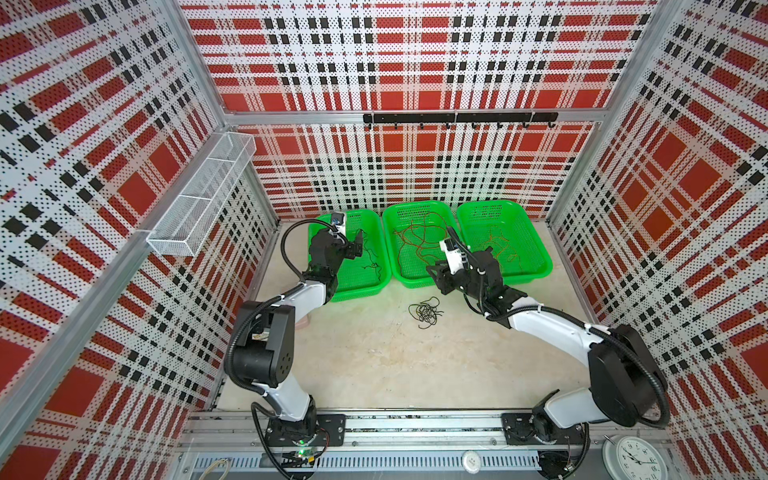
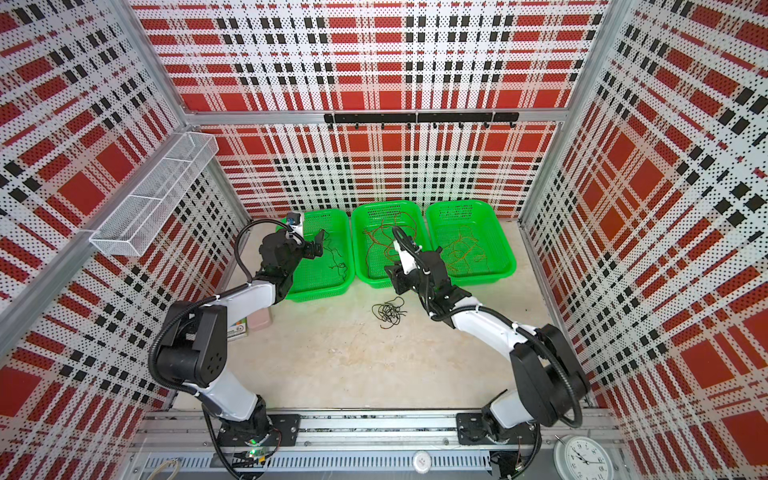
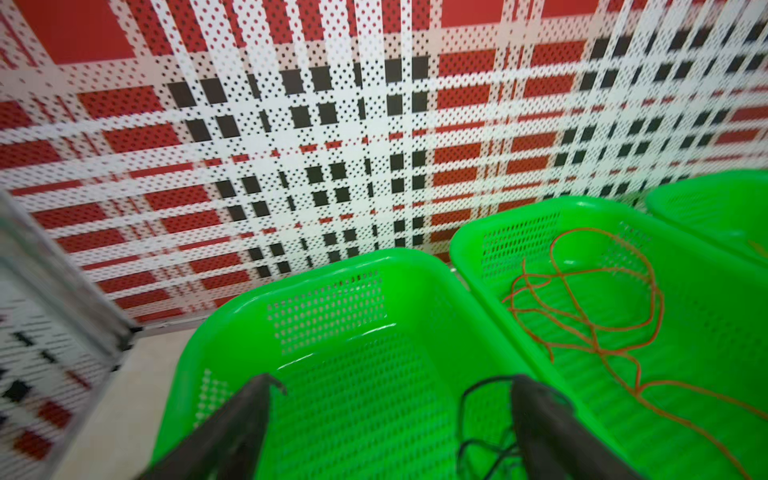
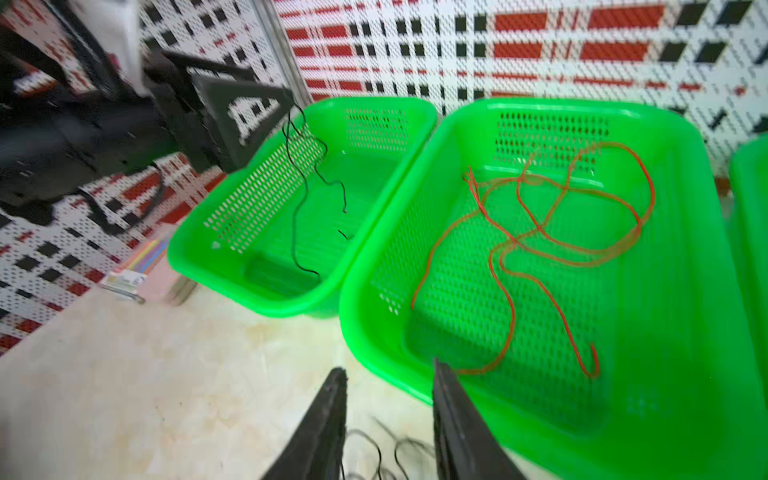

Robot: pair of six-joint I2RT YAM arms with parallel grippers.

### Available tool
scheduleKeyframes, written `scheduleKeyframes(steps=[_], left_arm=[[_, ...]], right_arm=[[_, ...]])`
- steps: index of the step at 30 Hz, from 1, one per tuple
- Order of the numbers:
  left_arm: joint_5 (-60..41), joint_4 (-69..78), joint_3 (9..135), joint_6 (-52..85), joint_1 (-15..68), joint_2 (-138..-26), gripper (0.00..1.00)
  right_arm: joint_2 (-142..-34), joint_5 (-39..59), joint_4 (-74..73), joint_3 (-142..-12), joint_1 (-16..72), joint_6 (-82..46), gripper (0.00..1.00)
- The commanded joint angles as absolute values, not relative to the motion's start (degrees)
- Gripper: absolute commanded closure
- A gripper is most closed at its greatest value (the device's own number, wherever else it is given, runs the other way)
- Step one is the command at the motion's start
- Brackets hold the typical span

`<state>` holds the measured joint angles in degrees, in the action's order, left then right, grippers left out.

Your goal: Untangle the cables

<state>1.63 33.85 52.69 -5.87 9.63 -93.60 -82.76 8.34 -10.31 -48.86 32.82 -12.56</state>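
Observation:
Three green baskets stand side by side at the back. A thin black cable (image 4: 303,187) hangs off one finger of my left gripper (image 3: 395,382) into the left basket (image 1: 361,291). That gripper (image 1: 353,245) is open wide above the basket. Red cables (image 1: 419,245) loop in the middle basket (image 4: 374,332). Orange-brown cables (image 1: 503,245) lie in the right basket (image 1: 540,249). A small black tangle (image 1: 424,311) rests on the table. My right gripper (image 4: 390,368) hovers over it at the middle basket's front rim, jaws apart, nothing between them.
A wire mesh shelf (image 1: 199,195) hangs on the left wall and a black hook rail (image 1: 457,118) on the back wall. A pink object (image 2: 257,320) lies under the left arm. A clock (image 1: 633,457) sits at the front right corner.

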Motion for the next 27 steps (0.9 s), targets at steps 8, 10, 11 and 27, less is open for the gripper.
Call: scheduleKeyframes(steps=[8,10,11,27], left_arm=[[20.7,32.4,47.7,-12.9,13.7,-81.4,0.02],[17.8,28.1,49.4,-12.5,12.1,-82.8,0.02],[17.0,26.1,50.9,-12.0,11.0,-84.2,0.02],[6.7,27.8,43.5,-17.4,27.0,-78.2,0.02]], right_arm=[[-86.7,13.1,-0.7,-43.1,34.2,-16.7,0.58],[-88.4,14.3,-1.0,-43.5,34.8,-15.9,0.57],[-89.3,15.1,-1.2,-43.6,34.8,-15.8,0.57],[-93.1,15.0,0.2,-47.8,35.0,-12.8,1.0]])
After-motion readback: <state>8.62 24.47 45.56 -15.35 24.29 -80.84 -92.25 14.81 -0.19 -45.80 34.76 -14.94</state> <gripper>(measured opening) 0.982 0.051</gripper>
